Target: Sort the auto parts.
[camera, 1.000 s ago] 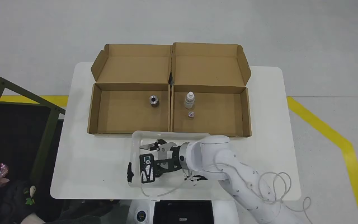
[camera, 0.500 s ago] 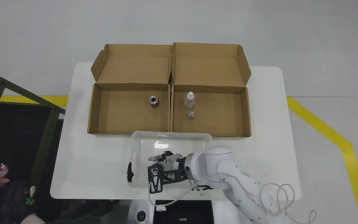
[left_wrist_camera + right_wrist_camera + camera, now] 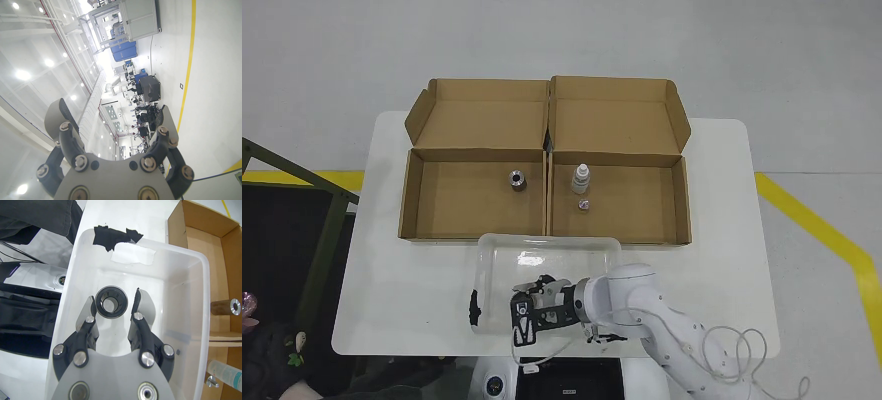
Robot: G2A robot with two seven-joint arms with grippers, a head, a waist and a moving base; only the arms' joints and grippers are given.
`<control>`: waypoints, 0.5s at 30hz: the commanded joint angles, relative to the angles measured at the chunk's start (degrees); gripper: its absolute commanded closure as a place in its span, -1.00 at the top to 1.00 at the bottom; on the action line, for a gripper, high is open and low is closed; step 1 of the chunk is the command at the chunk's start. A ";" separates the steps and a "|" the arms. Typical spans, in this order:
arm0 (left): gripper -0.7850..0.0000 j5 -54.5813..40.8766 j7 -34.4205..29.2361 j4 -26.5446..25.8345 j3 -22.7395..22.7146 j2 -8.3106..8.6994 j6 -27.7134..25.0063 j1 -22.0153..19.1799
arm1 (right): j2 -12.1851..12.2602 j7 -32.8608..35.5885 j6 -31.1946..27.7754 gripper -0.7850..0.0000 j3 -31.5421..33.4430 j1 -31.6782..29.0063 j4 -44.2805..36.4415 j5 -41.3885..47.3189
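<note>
We see the bearing (image 3: 111, 304) lying flat on the bin (image 3: 198, 291) floor, its bore facing up and its axis upright. Our right gripper (image 3: 114, 298) is spread around it, one finger just beside its rim. The top view adds the boxes (image 3: 642, 215) beyond the bin. Our left gripper (image 3: 113, 106) gapes empty, aimed into the hall.

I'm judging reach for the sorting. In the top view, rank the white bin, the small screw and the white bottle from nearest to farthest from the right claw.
1. The white bin: at the table's near edge, with the right claw inside it.
2. The small screw: in the right box, towards its near wall.
3. The white bottle: same box, standing behind the screw.
</note>
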 commanded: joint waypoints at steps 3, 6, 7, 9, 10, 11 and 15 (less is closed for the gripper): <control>1.00 0.00 0.00 0.00 0.00 0.00 0.00 0.00 | 0.01 0.02 0.34 0.00 -0.61 0.92 1.11 0.40; 1.00 0.00 0.00 0.00 0.00 0.00 0.00 0.00 | -0.02 0.09 0.53 0.06 -1.19 1.74 2.01 0.73; 1.00 0.00 0.00 0.00 0.00 0.00 0.00 0.00 | -0.04 0.09 0.59 0.06 -1.41 2.04 2.40 0.88; 1.00 0.00 0.00 0.00 0.00 0.00 0.00 0.00 | -0.11 0.10 0.79 0.04 -1.87 2.70 3.18 1.17; 1.00 0.00 0.00 0.00 0.00 0.00 0.00 0.00 | -0.16 0.10 0.92 0.04 -2.13 3.00 3.63 1.38; 1.00 0.00 0.00 0.00 0.00 0.00 0.00 0.00 | -0.21 0.10 1.06 0.04 -2.39 3.35 4.02 1.55; 1.00 0.00 0.00 0.00 0.00 0.00 0.00 0.00 | -0.42 0.14 1.61 0.07 -3.46 4.60 5.72 2.14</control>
